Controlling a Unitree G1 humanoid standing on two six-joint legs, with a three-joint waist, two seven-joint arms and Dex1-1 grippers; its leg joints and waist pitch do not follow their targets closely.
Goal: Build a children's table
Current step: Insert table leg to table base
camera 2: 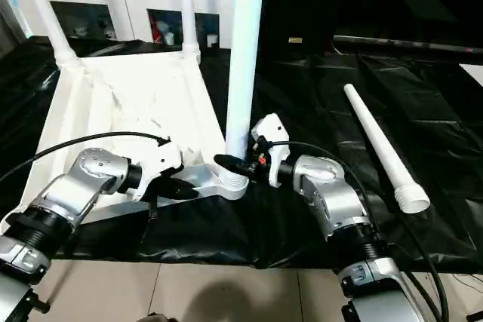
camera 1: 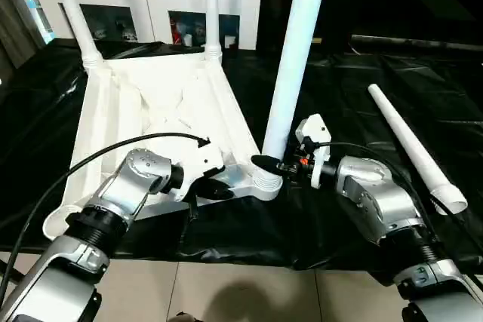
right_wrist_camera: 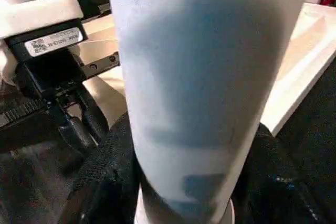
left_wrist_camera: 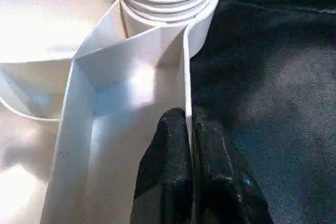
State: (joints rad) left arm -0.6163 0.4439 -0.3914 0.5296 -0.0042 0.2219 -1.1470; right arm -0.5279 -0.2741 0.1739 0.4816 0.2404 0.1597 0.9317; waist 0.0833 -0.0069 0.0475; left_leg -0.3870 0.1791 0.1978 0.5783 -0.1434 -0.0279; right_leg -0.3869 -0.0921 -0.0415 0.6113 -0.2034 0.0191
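The black-draped desk (camera 1: 362, 96) carries the white table top (camera 1: 151, 111) lying underside up on its left half, with two legs (camera 1: 72, 5) standing in the far corner sockets and a third leg (camera 1: 296, 58) upright in the near right socket (camera 1: 264, 184). A fourth leg (camera 1: 411, 148) lies loose on the desk to the right, well apart from the top. The step in hand looks to be screwing the third leg home: it would go best if the leg is kept plumb as it turns, so the thread does not cross, while the top is kept from sliding or spinning with it. The right gripper (camera 1: 273, 164) has its fingers wrapped around the foot of that leg, just above the socket. The left gripper (camera 1: 219, 190) has its fingers clenched on the thin near rim (left_wrist_camera: 186, 77) of the top, beside the same socket. The tops of the standing legs are cut off, and how deep the thread sits in the socket cannot be made out.
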